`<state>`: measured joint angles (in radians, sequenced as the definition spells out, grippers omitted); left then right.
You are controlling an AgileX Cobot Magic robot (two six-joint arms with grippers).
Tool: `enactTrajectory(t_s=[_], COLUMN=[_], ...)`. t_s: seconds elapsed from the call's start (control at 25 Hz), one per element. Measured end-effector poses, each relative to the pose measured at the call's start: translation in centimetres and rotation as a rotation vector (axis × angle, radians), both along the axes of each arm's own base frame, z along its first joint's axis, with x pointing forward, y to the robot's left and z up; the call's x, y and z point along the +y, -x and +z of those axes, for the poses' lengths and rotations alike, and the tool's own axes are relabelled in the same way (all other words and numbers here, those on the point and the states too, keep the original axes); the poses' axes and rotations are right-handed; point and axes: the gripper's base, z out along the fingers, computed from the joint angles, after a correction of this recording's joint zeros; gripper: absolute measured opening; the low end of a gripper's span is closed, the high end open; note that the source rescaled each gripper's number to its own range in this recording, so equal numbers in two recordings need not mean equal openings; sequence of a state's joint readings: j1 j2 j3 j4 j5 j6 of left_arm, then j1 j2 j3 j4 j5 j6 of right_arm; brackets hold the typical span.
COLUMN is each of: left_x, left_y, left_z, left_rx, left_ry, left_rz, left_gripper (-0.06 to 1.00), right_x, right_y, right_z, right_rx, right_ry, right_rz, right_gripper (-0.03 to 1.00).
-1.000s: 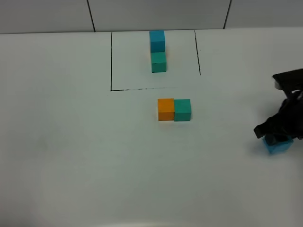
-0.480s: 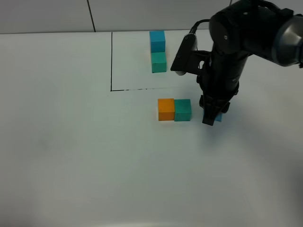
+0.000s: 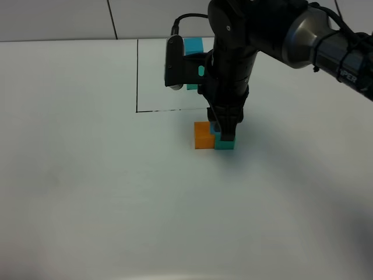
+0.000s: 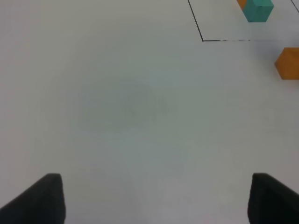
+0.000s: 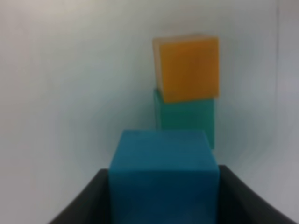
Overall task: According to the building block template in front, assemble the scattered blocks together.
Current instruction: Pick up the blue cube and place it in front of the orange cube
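Observation:
My right gripper [image 3: 225,132] reaches across the middle and is shut on the blue cube [image 5: 163,175], holding it just over the loose teal-green cube [image 3: 225,145]. A sliver of the blue cube [image 3: 214,126] shows beside the fingers in the high view. The orange cube [image 3: 203,135] touches the teal-green cube's left side. In the right wrist view the teal-green cube [image 5: 184,116] and orange cube [image 5: 188,67] lie beyond the held cube. The template's blue cube [image 3: 194,44] shows inside the black outline [image 3: 137,76]; its green cube is mostly hidden by the arm. My left gripper [image 4: 154,200] is open and empty.
The white table [image 3: 87,192] ends at a tiled wall [image 3: 58,17] at the back. The left wrist view shows the outline's corner [image 4: 202,40], the template's green cube [image 4: 258,10] and the orange cube [image 4: 287,63].
My right arm has carried the blue cube from the table's right edge leftwards, and now holds it over the teal-green cube. The orange and teal-green cubes have not moved.

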<state>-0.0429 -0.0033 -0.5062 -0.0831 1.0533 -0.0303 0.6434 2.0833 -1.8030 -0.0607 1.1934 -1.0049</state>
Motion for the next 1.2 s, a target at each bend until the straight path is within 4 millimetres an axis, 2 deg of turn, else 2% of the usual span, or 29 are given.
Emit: enactTrajectory(t_s=[0.28,0.44,1.2], left_x=[0.0,0.0,0.0], left_y=[0.0,0.0,0.0], left_z=[0.0,0.0,0.0], left_rx=[0.000,0.000,0.000], left_ry=[0.000,0.000,-0.001], left_rz=[0.000,0.000,-0.001], left_gripper=[0.99,0.99,0.99], right_x=[2.2,2.6,2.6], right_y=[-2.5,-3.0,-3.1], right_z=[-3.0,-4.3,-4.9], right_rx=[0.025,0.037,0.045], right_ry=[-0.005,0.004,0.015], right_rz=[0.046,0.060,0.068], right_gripper=[0.01,0.01,0.01])
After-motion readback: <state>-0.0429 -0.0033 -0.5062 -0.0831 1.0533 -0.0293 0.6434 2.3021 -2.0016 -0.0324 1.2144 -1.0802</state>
